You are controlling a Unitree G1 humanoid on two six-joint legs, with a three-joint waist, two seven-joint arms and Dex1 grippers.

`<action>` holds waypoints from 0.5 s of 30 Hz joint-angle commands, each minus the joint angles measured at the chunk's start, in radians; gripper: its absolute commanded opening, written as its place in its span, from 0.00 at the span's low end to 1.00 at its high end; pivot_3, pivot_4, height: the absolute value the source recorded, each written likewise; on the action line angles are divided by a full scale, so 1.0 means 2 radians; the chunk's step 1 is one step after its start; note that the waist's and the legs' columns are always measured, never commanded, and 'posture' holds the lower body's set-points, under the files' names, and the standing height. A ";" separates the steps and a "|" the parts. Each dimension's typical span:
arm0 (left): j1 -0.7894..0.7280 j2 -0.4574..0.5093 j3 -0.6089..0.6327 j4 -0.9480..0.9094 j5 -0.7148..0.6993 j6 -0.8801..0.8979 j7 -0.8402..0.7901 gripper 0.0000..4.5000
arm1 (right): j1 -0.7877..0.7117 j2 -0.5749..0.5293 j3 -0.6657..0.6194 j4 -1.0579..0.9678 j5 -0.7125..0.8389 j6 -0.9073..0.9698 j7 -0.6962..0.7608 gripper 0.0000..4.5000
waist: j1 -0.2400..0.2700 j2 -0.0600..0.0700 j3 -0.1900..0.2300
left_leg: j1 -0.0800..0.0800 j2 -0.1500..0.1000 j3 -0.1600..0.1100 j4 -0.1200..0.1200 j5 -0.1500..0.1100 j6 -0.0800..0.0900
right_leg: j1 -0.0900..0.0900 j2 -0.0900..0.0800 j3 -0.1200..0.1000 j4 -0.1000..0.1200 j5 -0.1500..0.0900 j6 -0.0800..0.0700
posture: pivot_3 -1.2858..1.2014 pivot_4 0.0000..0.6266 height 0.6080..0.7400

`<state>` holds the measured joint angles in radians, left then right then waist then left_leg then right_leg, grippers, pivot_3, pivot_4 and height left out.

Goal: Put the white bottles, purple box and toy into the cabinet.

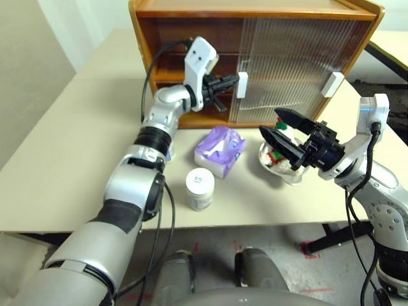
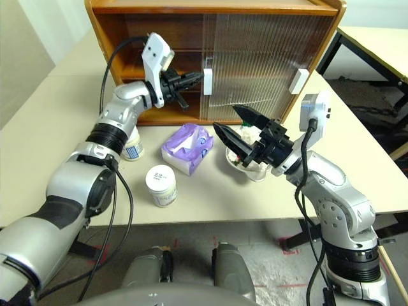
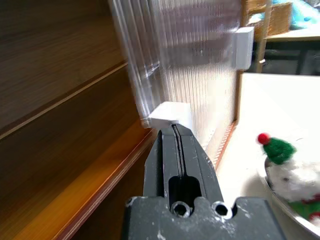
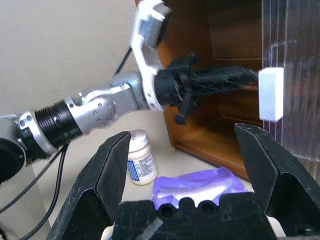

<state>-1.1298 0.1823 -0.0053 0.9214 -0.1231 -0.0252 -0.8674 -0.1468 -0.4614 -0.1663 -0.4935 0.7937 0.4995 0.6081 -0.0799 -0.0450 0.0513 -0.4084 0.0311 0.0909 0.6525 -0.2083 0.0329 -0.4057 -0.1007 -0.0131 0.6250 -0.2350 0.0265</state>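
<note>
At the left of the head view, the left gripper (image 1: 231,81) reaches into the upper middle of the frame, its black fingers pressed together with their tips against the white rectangular handle (image 1: 242,85) of a sliding door. The cabinet (image 1: 255,13) fills the top: an orange-brown wooden frame with smooth shelves, its left half standing open, its right half covered by ribbed translucent doors. To do this step well, I judge the closed fingertips should stay flat against the handle's side and push straight along the door's track, so the door slides without the tips slipping off.

Below, one white bottle (image 2: 132,148), a squat plastic jar with a blue-printed label, stands beside the left forearm near the cabinet's base. A second white bottle (image 1: 200,189) stands at lower centre. Just right of it and further up lies the purple box (image 1: 220,150), soft and crinkly in lilac wrap. Further right, the toy (image 1: 275,157), a fluffy snowman, sits in a shiny metal dish (image 1: 290,173). Over the dish hovers the right gripper (image 1: 280,130), fingers spread wide, holding nothing.
</note>
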 commanded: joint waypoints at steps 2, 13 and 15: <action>0.012 0.051 0.029 -0.075 -0.045 0.074 -0.046 0.22 | -0.004 -0.015 -0.005 0.014 -0.009 -0.011 0.021 1.00 | -0.010 0.000 0.000 | 0.000 0.000 0.000 0.000 0.000 0.000 | 0.000 0.000 0.000 0.000 0.000 0.000 | 0.46 0.00 1.00; 0.182 0.275 0.093 -0.317 -0.113 0.229 -0.120 0.98 | -0.042 -0.045 0.016 0.078 -0.005 -0.006 0.119 1.00 | -0.016 0.001 0.000 | 0.002 0.001 -0.001 -0.001 0.000 0.000 | 0.000 0.001 0.002 0.001 0.000 0.000 | 0.51 0.00 1.00; 0.214 0.298 0.102 -0.341 -0.117 0.240 -0.117 0.98 | -0.047 -0.051 0.025 0.085 -0.012 -0.007 0.139 1.00 | -0.006 0.001 0.000 | 0.002 0.001 -0.001 -0.001 0.000 0.000 | 0.000 0.001 0.002 0.001 0.000 -0.001 | 0.52 0.00 1.00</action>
<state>-0.7217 0.7676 0.1932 0.2883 -0.3356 0.4299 -1.0957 -0.2297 -0.5521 -0.1404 -0.3356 0.7747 0.4859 0.8482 -0.0928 -0.0436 0.0512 -0.4046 0.0329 0.0887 0.6512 -0.2081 0.0330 -0.4065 -0.0995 -0.0090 0.6277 -0.2345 0.0255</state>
